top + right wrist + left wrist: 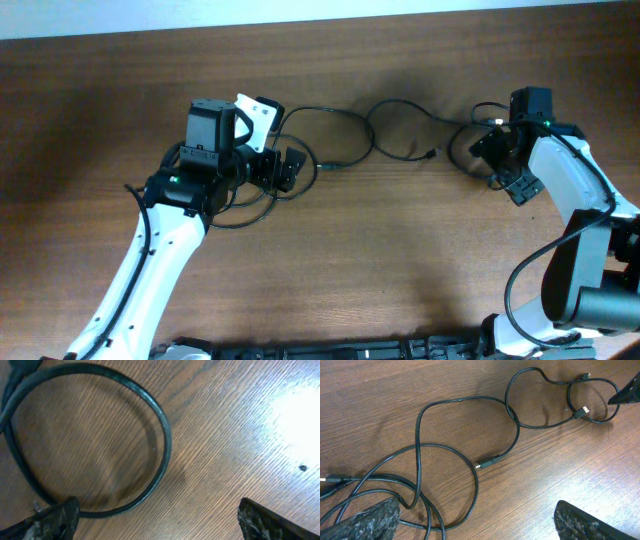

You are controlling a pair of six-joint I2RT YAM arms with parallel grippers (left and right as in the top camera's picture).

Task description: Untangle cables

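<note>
Thin black cables [345, 135] lie in loose loops across the far middle of the wooden table, from the left gripper to the right gripper. In the left wrist view the cables [445, 455] cross each other in several loops; one plug [487, 463] lies in the middle, another plug [580, 411] at the far right. My left gripper [280, 168] is open over the left loops, with strands running under its left finger [470, 525]. My right gripper [505, 165] is open over a single cable loop [100, 440]; the loop meets its left finger [155, 520].
The wooden table [400, 260] stretches in front of both arms. The thicker black arm wires run along the right arm [540, 270] at the front right. The table's far edge [320, 25] meets a pale wall.
</note>
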